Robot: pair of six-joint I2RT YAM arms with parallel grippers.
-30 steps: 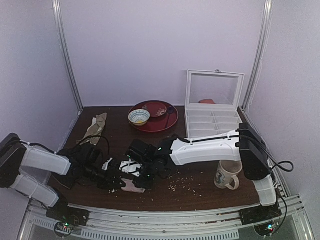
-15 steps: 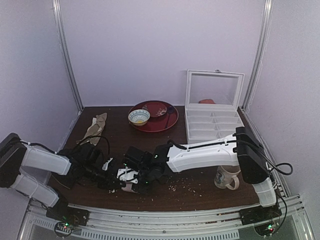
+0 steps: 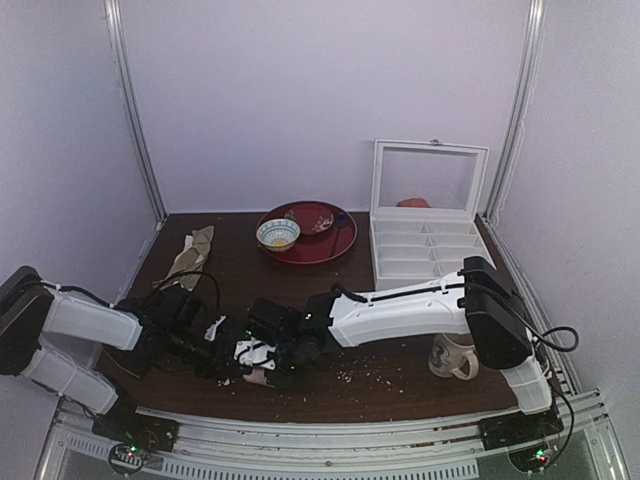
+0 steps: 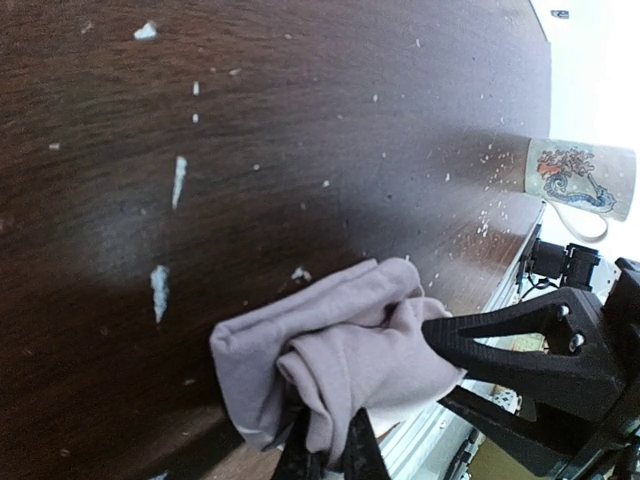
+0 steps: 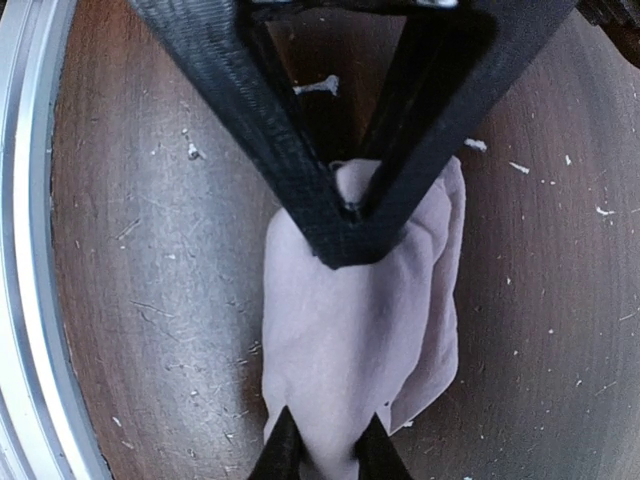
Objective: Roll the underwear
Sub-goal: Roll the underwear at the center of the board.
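Since a second ago the right gripper [image 5: 325, 448] has slid left and toward the front edge of the dark wooden table [image 3: 300, 280], meeting the left gripper [image 4: 328, 452].

From above, both grippers hide nearly all of the pale pink thin-fabric underwear [image 4: 340, 350], left of centre by the front edge. The left wrist view shows it bunched in loose folds, the left jaws pinched on its near end, with the printed cream mug [image 4: 582, 180] well apart. The right wrist view shows the right jaws clamping the opposite end, beside the metal edge rail [image 5: 30, 250].
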